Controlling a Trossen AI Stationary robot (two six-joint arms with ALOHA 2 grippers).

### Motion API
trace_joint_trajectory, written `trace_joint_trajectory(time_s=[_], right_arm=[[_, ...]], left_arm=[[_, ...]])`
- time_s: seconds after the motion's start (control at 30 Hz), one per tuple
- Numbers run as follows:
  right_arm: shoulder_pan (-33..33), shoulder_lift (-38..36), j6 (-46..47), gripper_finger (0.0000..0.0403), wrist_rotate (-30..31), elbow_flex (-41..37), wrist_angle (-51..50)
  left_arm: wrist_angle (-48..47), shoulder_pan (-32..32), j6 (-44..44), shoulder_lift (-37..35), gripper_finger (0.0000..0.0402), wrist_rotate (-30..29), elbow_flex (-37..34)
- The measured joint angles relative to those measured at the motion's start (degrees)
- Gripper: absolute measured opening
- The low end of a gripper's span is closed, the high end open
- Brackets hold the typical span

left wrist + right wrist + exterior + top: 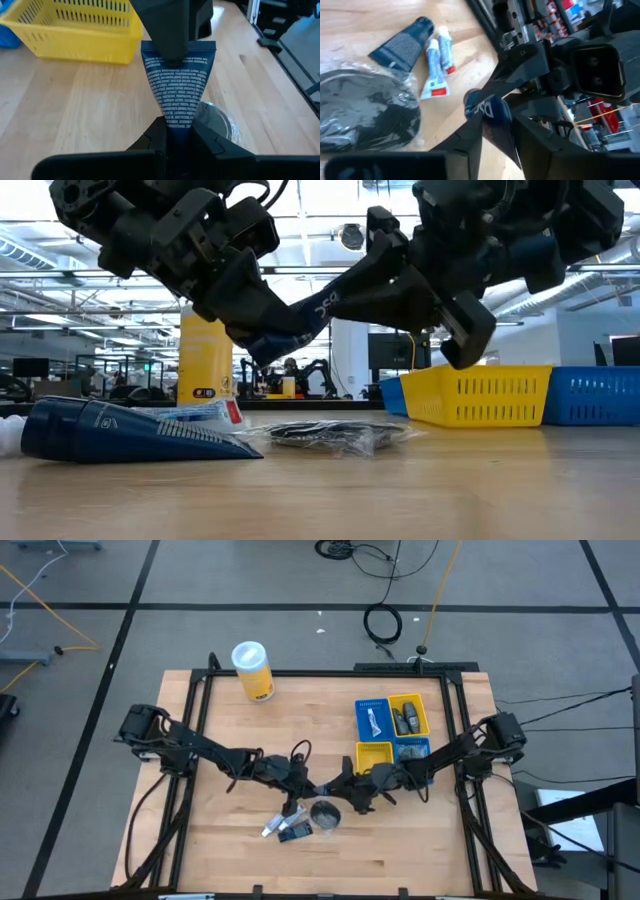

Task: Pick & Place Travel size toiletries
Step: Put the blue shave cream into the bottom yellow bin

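A dark blue tube with white print [175,90] hangs in the air between my two grippers, above the table's near middle. My left gripper [175,134] is shut on its narrow end, and my right gripper [495,137] is closing on its wide flat end. Both meet at the tube in the high view, left gripper [312,788] and right gripper [338,790]. Below them on the wood lie a round grey pouch in clear wrap [325,812], a second dark blue tube [402,42] and two thin white tubes [437,65]. My left gripper pinches the tube's narrow end [175,124] between its two fingers. It comes from the table's left, slanting slightly down, in line with the tube. The tube is clear of the table. My right gripper has the tube's wide crimped end [177,50] between its two closing fingers, coming about level from the table's right. The tube [487,112] runs out from its fingers toward the left gripper.
A blue-and-yellow four-compartment tray [392,730] stands at the right back, with small items in some compartments. A tall yellow canister with a white lid [253,670] stands at the back left. Bare wood lies along the near edge and the left side.
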Motion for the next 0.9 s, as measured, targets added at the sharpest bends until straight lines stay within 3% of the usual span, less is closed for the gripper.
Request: trace_joint_trajectory(time_s=[0.27,0.37,0.63,0.77,0.9], right_arm=[[-0.57,0.31,0.23,0.0019,-0.24,-0.02,-0.28],[-0.46,0.29,0.87,0.0008,-0.16,-0.02,-0.52],[0.51,-0.22,10.08,0.0002,1.92,-0.21,-7.05],[3.21,-5.30,12.95,0.0001,11.02,-0.13,-13.83],[6.71,-14.22,20.82,0.0001,18.53,-0.09,-26.83]], left_arm=[[0.39,0.07,-0.06,0.04,0.0044,-1.55,-0.02],[0.54,0.31,0.17,0.04,0.0062,-1.53,-0.02],[3.03,2.67,0.62,-0.44,0.0204,2.21,0.48],[1.12,3.67,0.05,-0.98,0.0270,2.06,0.33],[0.12,3.93,-0.47,-1.31,0.0312,-2.24,0.33]])
